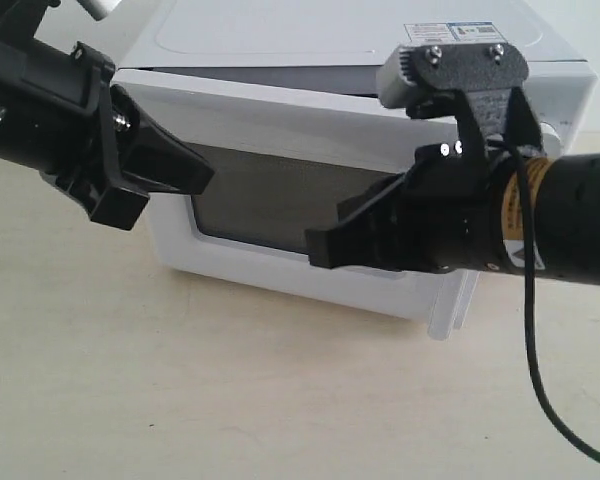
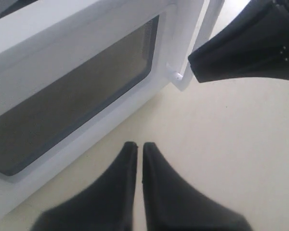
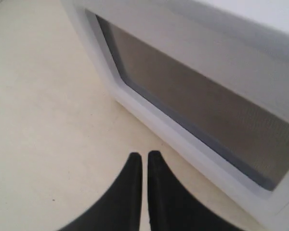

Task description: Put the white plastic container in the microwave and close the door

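The white microwave [image 1: 350, 40] stands at the back of the table. Its door [image 1: 270, 195], white-framed with a dark window, faces me almost closed, and a thin shadowed gap runs along its top edge. The door's pale bar handle [image 1: 450, 305] is at its right end. My left gripper [image 1: 208, 178] hangs shut and empty just off the door's left part. My right gripper [image 1: 312, 248] is shut and empty in front of the window's lower right. The wrist views show the left gripper [image 2: 136, 146] and the right gripper [image 3: 144, 155] over bare table beside the door [image 2: 77, 96] [image 3: 192, 101]. The white plastic container is out of view.
The beige table [image 1: 180, 400] stretches in front of the microwave. A black cable [image 1: 532, 340] hangs from the right arm down toward the table's right side. The right gripper's tip [image 2: 193, 67] also shows in the left wrist view, close to the door's handle corner.
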{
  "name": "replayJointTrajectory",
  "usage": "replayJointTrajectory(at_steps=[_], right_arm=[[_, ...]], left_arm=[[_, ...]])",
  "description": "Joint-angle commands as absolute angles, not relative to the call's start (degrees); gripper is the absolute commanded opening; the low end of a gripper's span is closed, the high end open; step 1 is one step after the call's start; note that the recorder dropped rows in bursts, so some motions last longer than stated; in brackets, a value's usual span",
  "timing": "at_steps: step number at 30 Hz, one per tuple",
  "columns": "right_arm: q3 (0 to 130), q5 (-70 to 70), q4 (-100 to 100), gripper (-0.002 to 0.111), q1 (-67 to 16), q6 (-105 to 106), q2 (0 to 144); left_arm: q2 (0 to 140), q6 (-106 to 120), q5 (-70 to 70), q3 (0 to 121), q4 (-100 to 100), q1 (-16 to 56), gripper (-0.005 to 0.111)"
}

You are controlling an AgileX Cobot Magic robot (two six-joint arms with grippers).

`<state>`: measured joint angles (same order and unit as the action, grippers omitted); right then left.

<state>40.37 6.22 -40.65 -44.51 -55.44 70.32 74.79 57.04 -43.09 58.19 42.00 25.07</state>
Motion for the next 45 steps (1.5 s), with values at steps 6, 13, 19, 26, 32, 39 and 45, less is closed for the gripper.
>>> replayJointTrajectory(at_steps=[6, 13, 19, 26, 32, 39, 45], right_arm=[[41.9, 14.1, -41.2, 0.000, -44.6, -40.7, 64.7], [42.1, 14.4, -40.5, 0.000, -44.6, -37.8, 60.5], [42.1, 11.8, -38.3, 0.000, -44.6, -38.1, 60.1], [41.9, 12.2, -52.3, 0.000, -46.0, -55.5, 58.6], [41.3, 13.4, -87.4, 0.000, -46.7, -108.0, 58.5], [35.4, 15.6, -99.9, 0.000, -46.7, -120.2, 58.5], [35.3, 13.3, -99.9, 0.000, -46.7, -120.3, 58.4]], left_arm=[[74.7, 56.1, -43.1, 58.5, 42.6, 25.4, 0.004], [74.7, 56.1, -43.0, 58.5, 42.6, 25.4, 0.004], [74.7, 56.1, -42.9, 58.5, 42.6, 25.4, 0.004], [74.7, 56.1, -42.9, 58.5, 42.6, 25.4, 0.004], [74.7, 56.1, -42.9, 58.5, 42.6, 25.4, 0.004], [74.7, 56.1, -42.9, 58.5, 42.6, 25.4, 0.004], [74.7, 56.1, -42.9, 58.5, 42.6, 25.4, 0.004]])
